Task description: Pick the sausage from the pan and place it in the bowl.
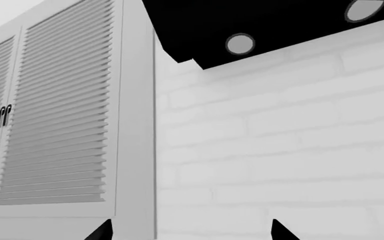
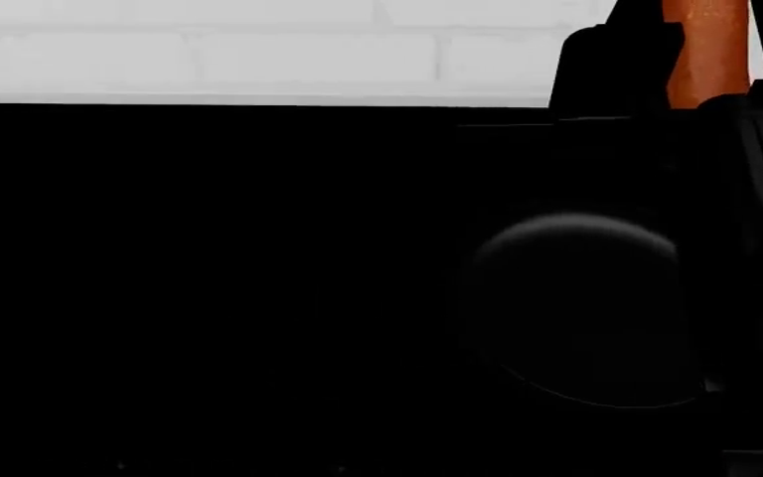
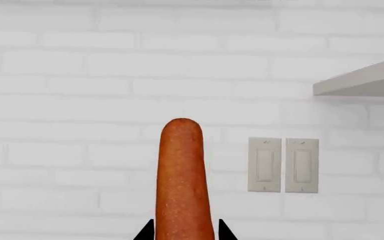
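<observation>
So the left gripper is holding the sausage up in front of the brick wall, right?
Not quite: the right gripper holds the sausage, not the left. The right wrist view shows it clamped between the fingertips, standing before the white brick wall.

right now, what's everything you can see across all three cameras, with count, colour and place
sausage: one, orange-red, clamped between the right end effector's fingertips, pointing at the brick wall; also seen at the head view's upper right
brick wall: one, white, behind everything in all three views
wall switches: two, pale beige, side by side on the wall
shelf: one, light grey, on the wall, edge only
louvered cabinet doors: two, white with small dark handles, beside the brick wall
range hood: one, black with two round lights
counter area: too dark to make out; a dim rounded shape shows at its right
right end effector: black fingertips gripping the sausage
left end effector: two black fingertips spread apart, holding nothing
</observation>
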